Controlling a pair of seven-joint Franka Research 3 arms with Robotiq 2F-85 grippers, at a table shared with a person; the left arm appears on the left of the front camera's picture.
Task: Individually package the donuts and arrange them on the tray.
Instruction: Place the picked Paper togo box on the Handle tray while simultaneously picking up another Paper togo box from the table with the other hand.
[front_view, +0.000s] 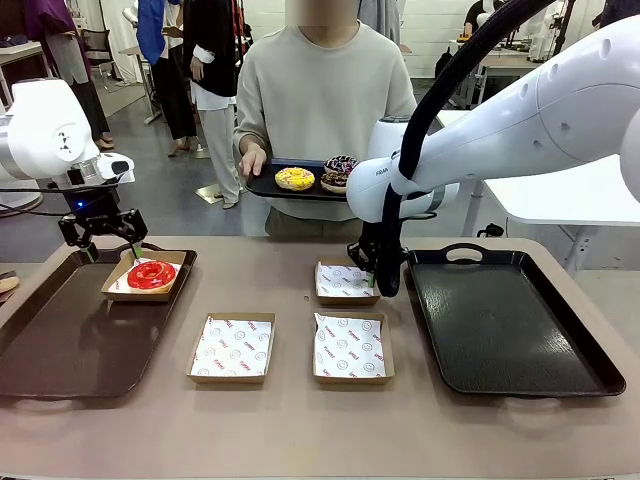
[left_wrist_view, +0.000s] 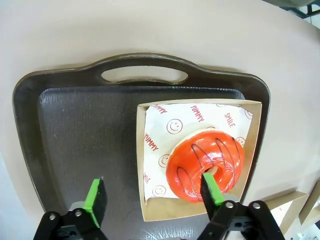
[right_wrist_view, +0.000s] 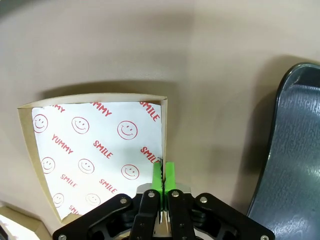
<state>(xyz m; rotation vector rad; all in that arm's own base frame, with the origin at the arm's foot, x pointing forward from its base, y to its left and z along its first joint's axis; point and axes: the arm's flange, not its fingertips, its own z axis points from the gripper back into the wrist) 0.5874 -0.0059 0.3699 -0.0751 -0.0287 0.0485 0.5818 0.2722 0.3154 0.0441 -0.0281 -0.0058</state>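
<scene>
Left wrist view: left gripper (left_wrist_view: 154, 194) spread wide over the red donut (left_wrist_view: 207, 160) in its cardboard box (left_wrist_view: 140, 165); right wrist view: right gripper (right_wrist_view: 163, 176) clenched, seemingly pinching the wall of an empty box (right_wrist_view: 164, 125).

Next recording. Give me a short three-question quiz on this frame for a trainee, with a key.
1. True or false: the red donut lies in a box on the left tray, and the left gripper is open.
2. What is the right gripper shut on? A) a donut B) the wall of an empty box C) a tray handle
3. How many donuts lie on the person's tray?

Key: 1 true; 2 B; 3 three.
</scene>
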